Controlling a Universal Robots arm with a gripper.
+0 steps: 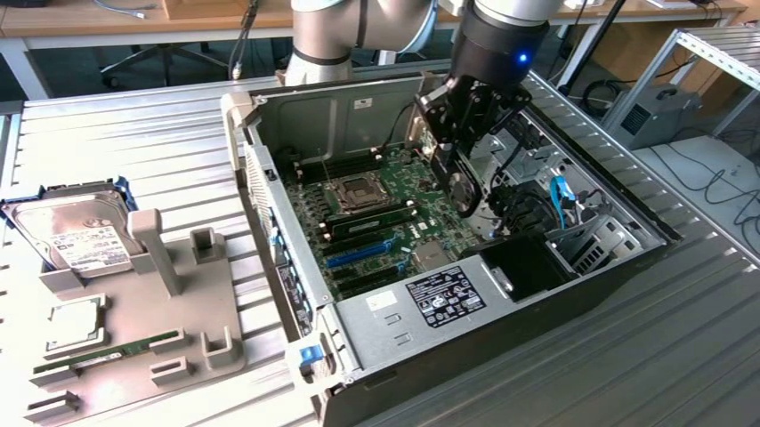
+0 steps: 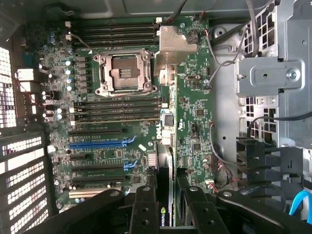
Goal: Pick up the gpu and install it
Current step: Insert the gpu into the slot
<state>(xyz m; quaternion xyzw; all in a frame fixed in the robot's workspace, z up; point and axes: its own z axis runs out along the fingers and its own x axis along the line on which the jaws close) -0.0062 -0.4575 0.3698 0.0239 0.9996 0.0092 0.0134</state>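
Currently gpu (image 1: 461, 182) held edge-on by gripper (image 1: 465, 133); jaws part closed, fingers (image 2: 144, 204) clamped against card's two flat faces. Card suspended inside open computer case (image 1: 535, 329), above motherboard (image 1: 392, 191), apart from blue expansion slots (image 1: 356, 253); not judged seated. Card judged light, rigid, fragile: bare components and edge connector to be left untouched. Hold best taken across both faces near upper edge. Smooth faces judged liable to slip if twisted.

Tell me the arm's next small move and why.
Probably shift the gpu across to above the long blue slot, keeping it raised: the tool grips the card over the motherboard, off to one side of that slot, so lowering here would likely miss it.
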